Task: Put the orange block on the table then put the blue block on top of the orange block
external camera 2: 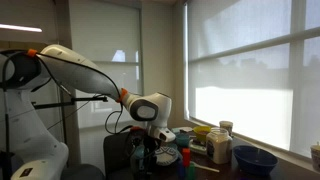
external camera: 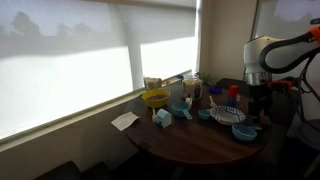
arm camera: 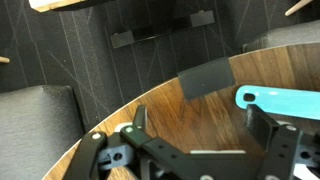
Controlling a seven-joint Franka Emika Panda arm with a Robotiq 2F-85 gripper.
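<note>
The orange block is a small red-orange piece at the far side of the round brown table, just left of my gripper. A small mid-blue piece sits right under it and looks like the blue block, but it is too small to be sure. In the wrist view my gripper is open and empty, low over bare wood near the table edge. Neither block shows in the wrist view. In an exterior view the gripper hangs over the table, and both pieces show near it.
A yellow bowl, pale blue kitchen things, a white bowl with a dark pattern and a white card crowd the table. The wrist view shows a light-blue handle and dark grey tape. A dark blue bowl and a jar also stand there.
</note>
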